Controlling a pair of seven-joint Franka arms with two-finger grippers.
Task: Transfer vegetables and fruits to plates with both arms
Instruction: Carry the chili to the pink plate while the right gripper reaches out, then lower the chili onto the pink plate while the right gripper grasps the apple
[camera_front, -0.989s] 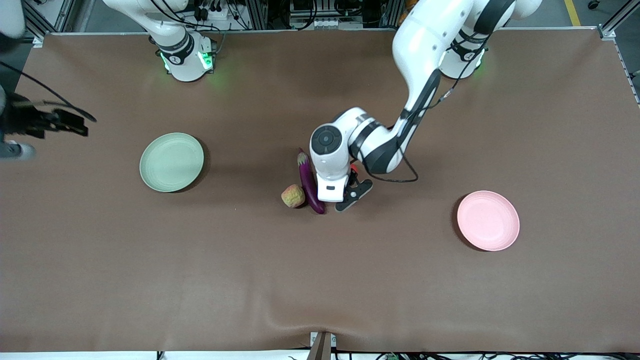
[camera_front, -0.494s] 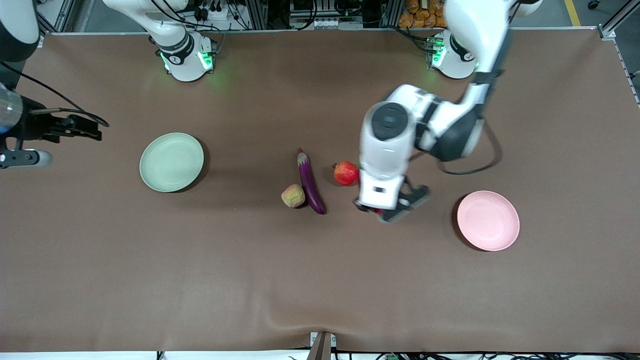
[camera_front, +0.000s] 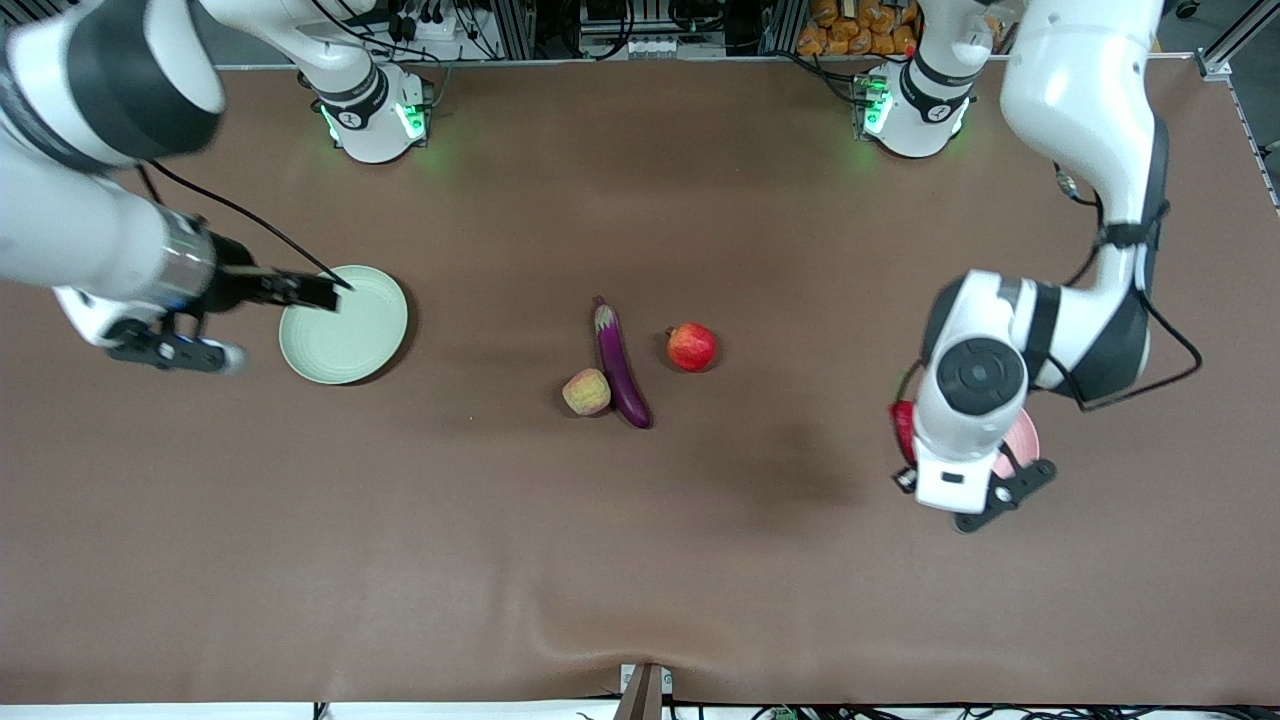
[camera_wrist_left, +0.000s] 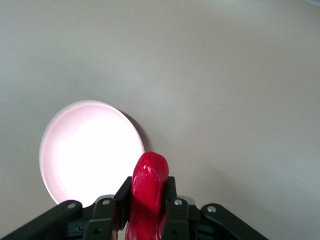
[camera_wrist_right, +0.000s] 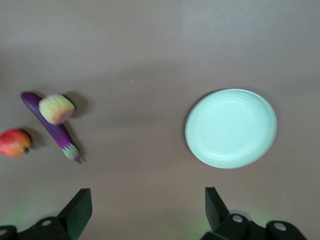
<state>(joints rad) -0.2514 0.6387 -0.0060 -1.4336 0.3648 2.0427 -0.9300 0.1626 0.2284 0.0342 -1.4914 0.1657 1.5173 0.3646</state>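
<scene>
Red chili pepper (camera_wrist_left: 148, 192) clamped in left gripper (camera_wrist_left: 148, 210), over pink plate (camera_wrist_left: 65, 165) rim at left arm's table end; plate centre lies to pepper's left in left wrist view. Right gripper (camera_wrist_right: 145, 207) wide, empty, moves past green plate (camera_front: 343, 324).

A: Front view, what is it covering?

B: It is looking down from high across the table (camera_front: 640, 560), facing both robot bases along the top edge and taking in the whole surface.

A: Left wrist view?

B: It is looking down close past the left gripper (camera_wrist_left: 147, 210), sharing the pink plate (camera_wrist_left: 85, 150) with the front view (camera_front: 1022, 440).

A: Right wrist view?

B: It is hanging higher, sharing the green plate (camera_wrist_right: 231, 128), eggplant (camera_wrist_right: 50, 127), peach (camera_wrist_right: 56, 109) and apple (camera_wrist_right: 15, 143).
</scene>
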